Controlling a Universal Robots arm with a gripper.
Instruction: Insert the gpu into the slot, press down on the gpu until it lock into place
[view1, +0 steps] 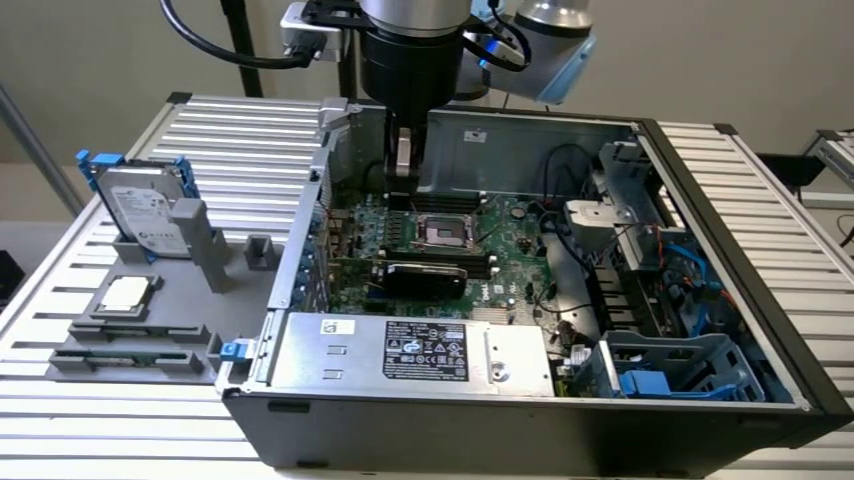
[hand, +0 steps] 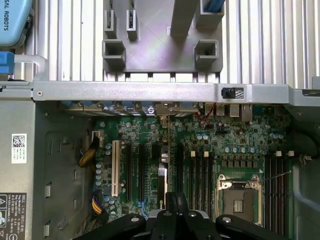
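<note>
Gripper (view1: 404, 185) of black metal hangs from the grey robot arm in the exterior view, reaching into the open black computer case (view1: 534, 435) on the ribbed aluminium table (view1: 240, 130). Its fingers are pressed together with nothing between them. Lower in the case, the gpu (view1: 424, 277), a flat card with a black cover face over a green board, stands on edge on the green motherboard (view1: 514, 225), just beside the square silver processor socket (view1: 441, 232). The card hides the slot beneath it, so how deep it sits cannot be told. A grey hard drive with blue rails (view1: 140, 210) leans outside the case, toward the exterior view's left.

In the wrist view the closed gripper (hand: 176, 202) hovers over the motherboard (hand: 235, 140). The gpu (hand: 163, 182) shows edge-on as a narrow pale strip right by the fingertips.
</note>
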